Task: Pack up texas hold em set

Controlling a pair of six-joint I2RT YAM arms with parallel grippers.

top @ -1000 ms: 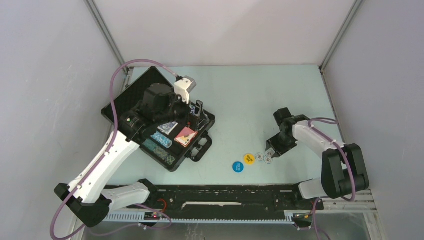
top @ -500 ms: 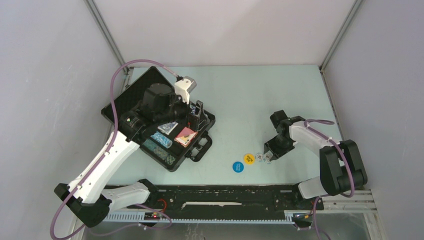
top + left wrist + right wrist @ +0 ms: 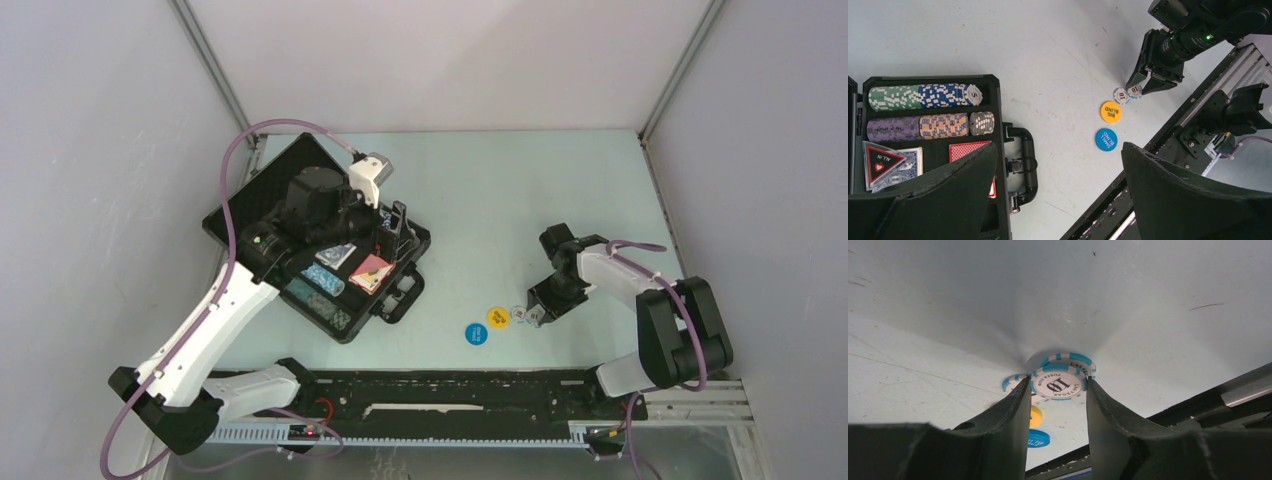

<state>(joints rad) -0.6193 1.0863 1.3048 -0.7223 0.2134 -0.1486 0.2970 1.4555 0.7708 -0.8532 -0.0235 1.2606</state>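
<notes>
The right end effector clamped a loose chip over the bench; next it needed setting down on the chip beneath it, while at the case the left end effector hung agape.

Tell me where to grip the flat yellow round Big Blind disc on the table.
Pinch the yellow disc across its thin rim, probably coming straight down: it lies flat. Close on its far and near edges, since the blue disc and a white-and-blue chip flank its other sides.
</notes>
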